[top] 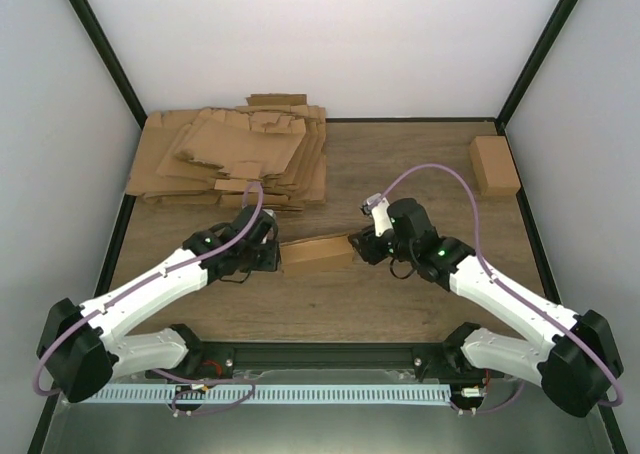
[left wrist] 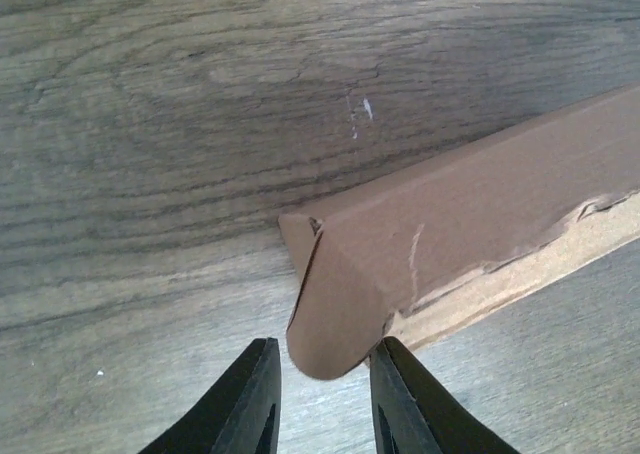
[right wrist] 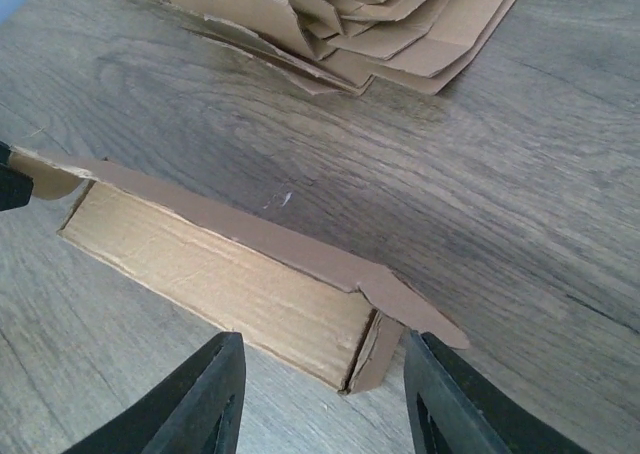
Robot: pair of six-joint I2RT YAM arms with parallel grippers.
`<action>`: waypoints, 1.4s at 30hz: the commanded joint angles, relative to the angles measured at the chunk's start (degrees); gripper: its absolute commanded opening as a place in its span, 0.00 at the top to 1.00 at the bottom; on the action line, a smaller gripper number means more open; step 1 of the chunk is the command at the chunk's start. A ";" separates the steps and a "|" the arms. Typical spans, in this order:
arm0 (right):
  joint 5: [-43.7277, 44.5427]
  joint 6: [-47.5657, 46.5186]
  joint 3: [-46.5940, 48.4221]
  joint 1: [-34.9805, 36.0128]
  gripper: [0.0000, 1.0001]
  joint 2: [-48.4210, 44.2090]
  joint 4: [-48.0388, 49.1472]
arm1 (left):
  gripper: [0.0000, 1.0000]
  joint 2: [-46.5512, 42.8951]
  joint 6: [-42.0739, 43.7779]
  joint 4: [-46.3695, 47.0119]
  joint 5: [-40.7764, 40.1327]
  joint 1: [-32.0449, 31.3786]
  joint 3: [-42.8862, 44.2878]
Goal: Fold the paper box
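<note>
One paper box (top: 318,253) is seen lying at the middle of the worktop (top: 400,309), between the two arms, its long axis run left to right with the right end tipped slightly away. The left jaws are met by its left end: they stand narrowly apart, the rounded end flap (left wrist: 335,314) reaching in between them, and a firm clamp cannot be confirmed. The right jaws are held wide apart, empty, with the loose corner flap (right wrist: 410,309) just ahead of them. Each end is thus nearest its own arm. A heap of flat cardboard sheets (top: 235,159) and a small brown carton (top: 494,164) are seen well apart from it. No brand, label or writing can be read
</note>
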 commanded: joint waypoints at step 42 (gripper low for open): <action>-4.61 16.10 -15.44 -1.15 0.40 3.13 21.36 | 0.96 5.32 -6.02 2.80 9.13 -0.33 4.05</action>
